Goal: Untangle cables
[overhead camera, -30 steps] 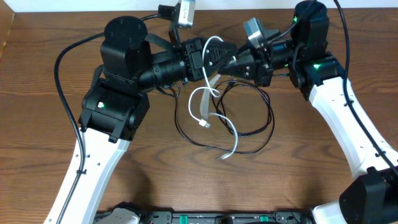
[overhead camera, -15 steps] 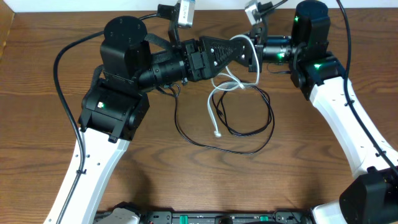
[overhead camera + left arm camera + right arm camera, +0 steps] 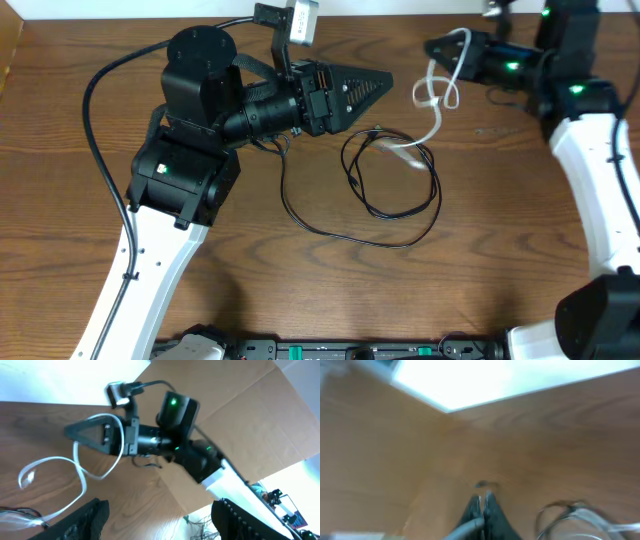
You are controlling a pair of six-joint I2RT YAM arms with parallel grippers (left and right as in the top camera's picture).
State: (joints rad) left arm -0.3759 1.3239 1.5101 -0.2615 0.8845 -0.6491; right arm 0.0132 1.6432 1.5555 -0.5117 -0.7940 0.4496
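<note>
overhead: the right gripper [image 3: 440,48] was pinched shut on the white cable [image 3: 437,95], whose loops hung just under its jaws. the tail ran away from them down to the black cable [image 3: 385,240], which lay in a wide loop on the table [image 3: 500,220]. the tail seemed to cross the top of that loop. the left gripper [image 3: 372,83] pointed at the gap between the two, its jaws high above the black loop and touching neither cable.

left wrist: its own fingers [image 3: 92,512] stood wide apart with nothing between them. straight ahead of them the right gripper [image 3: 70,434] carried the white cable, curling down and off to the side.

right wrist: blurred. the jaws [image 3: 482,505] were together at the tips, and a smeared cable loop lay off to one side of them.

the risk as i judged it: nothing pinned the black cable, so if the white tail was hooked through the loop, more pull could drag the black one along or cinch a knot. a thin cord could also slip out of the tips under tension.
</note>
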